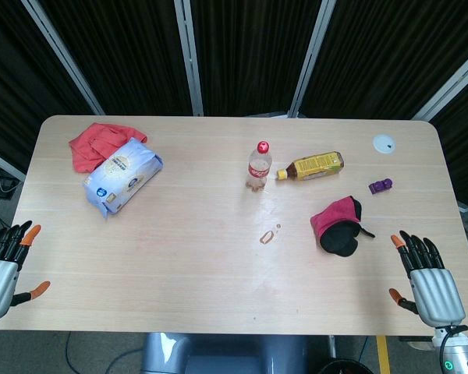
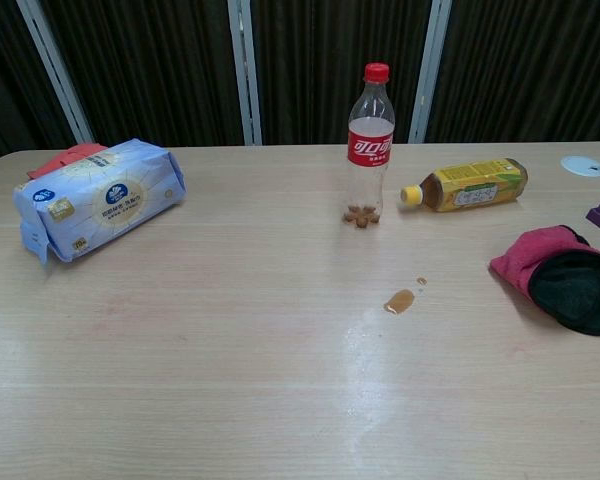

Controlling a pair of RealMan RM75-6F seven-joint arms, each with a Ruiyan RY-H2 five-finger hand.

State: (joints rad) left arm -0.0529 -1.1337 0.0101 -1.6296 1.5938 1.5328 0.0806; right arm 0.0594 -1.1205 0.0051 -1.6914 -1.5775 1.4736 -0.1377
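The right hand [image 1: 427, 274] hovers over the near right edge of the table [image 1: 218, 296], fingers spread apart and holding nothing; the thing nearest it is the pink and black cloth [image 1: 339, 226], which lies bunched a little to its far left, apart from the fingers. The left hand [image 1: 4, 263] hovers over the near left edge, likewise spread wide and empty, with the tissue pack [image 1: 122, 176] well apart on its far right side. Neither hand shows in the chest view. Left of the cloth, a small brown spill [image 1: 267, 236] marks the wood. Beyond it a cola bottle [image 1: 259, 165] stands upright near the middle, and a yellow tea bottle [image 1: 312, 166] lies on its side just right of it. A purple piece [image 1: 381, 185] and a white disc [image 1: 384, 143] sit far right; a red cloth [image 1: 93, 142] lies behind the tissue pack, touching it.
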